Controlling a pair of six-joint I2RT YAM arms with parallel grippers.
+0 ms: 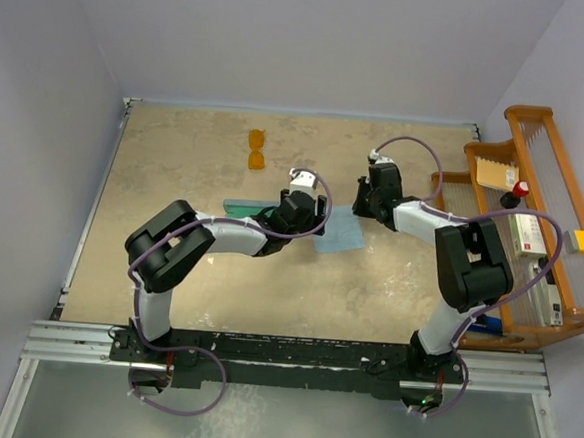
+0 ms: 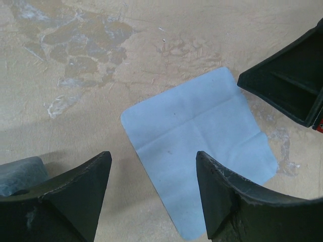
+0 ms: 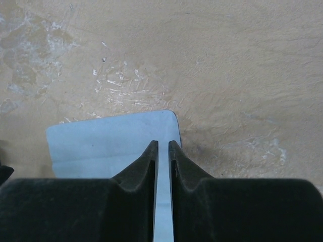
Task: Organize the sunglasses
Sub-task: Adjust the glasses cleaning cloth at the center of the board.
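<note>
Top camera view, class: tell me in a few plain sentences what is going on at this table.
Two robot arms are busy with a light blue cloth lying flat on the table. The left gripper is open over it. The right gripper, fingers almost together, is at one corner; whether it pinches the cloth is unclear. The orange sunglasses lie untouched farther back, and a teal case lies beside the left arm.

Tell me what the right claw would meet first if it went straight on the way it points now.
The light blue cloth. The right claw points down near its edge, so it would likely touch that first, with the table beneath. Its height above is unclear.
</note>
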